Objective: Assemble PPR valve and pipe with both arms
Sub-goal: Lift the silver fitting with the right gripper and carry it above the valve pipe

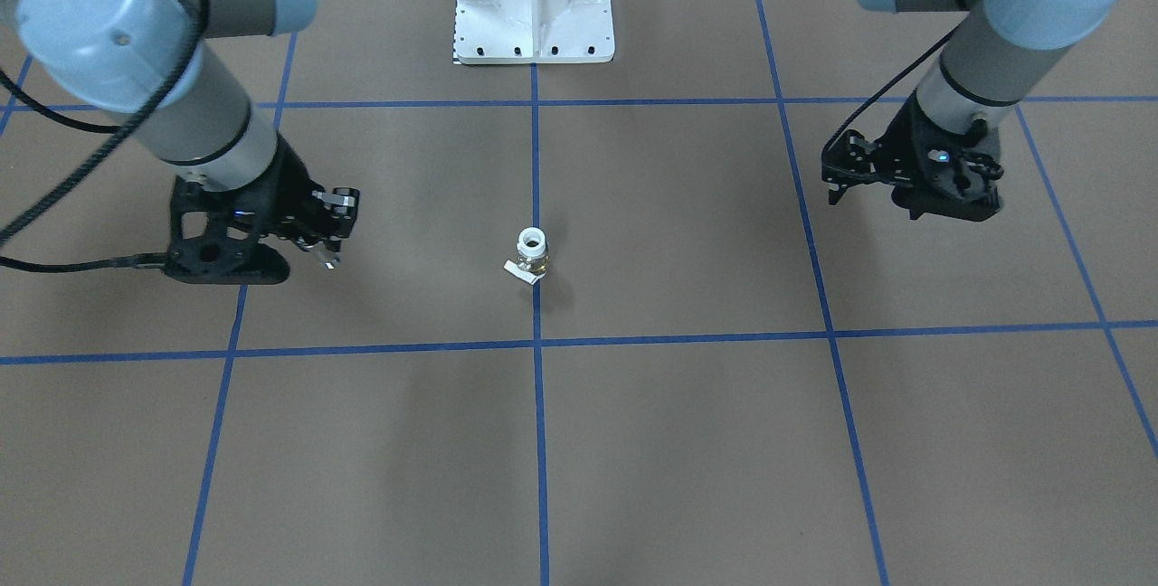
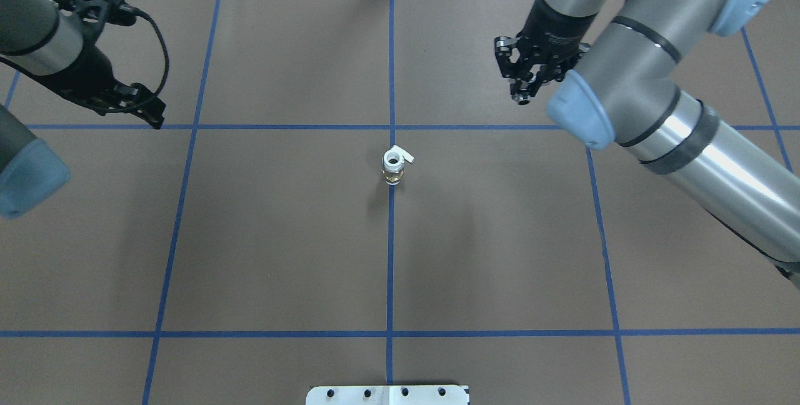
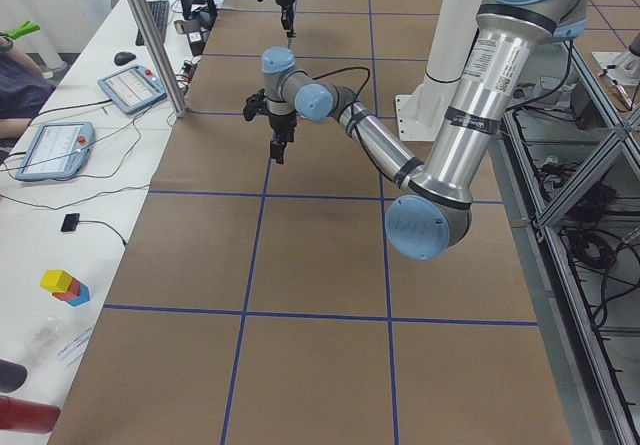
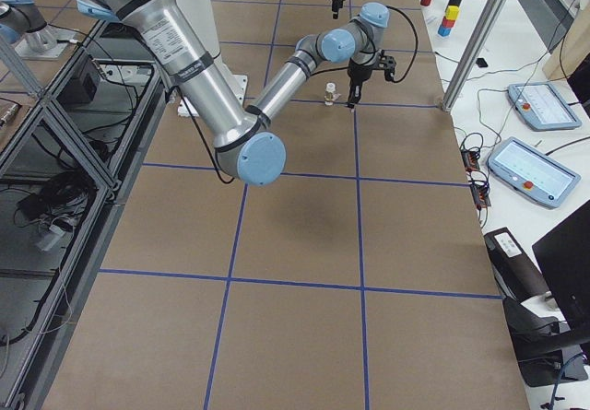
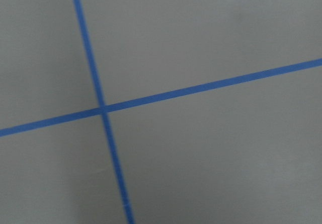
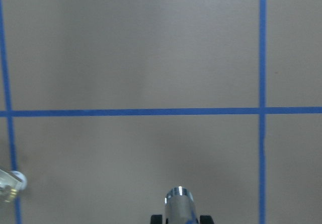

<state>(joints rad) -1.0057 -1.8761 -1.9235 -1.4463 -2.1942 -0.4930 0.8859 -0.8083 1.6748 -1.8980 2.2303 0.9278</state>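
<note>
The PPR valve [image 1: 532,256] stands upright on the centre blue line, white collar up and white lever out to one side; it also shows in the overhead view [image 2: 394,167] and at the lower left edge of the right wrist view [image 6: 10,186]. My right gripper [image 2: 522,94] is shut on the pipe [image 6: 178,204], a short shiny silver tube pointing down, held above the table well off to the valve's side [image 1: 329,260]. My left gripper [image 2: 153,114] hangs far off on the valve's other side, looks open and is empty. Its wrist view shows only bare table.
The brown table carries a grid of blue tape lines [image 2: 390,267]. The white robot mount plate [image 1: 534,16] sits at the robot's edge. A metal post [image 3: 150,45] and tablets [image 3: 50,150] stand beyond the table's far side.
</note>
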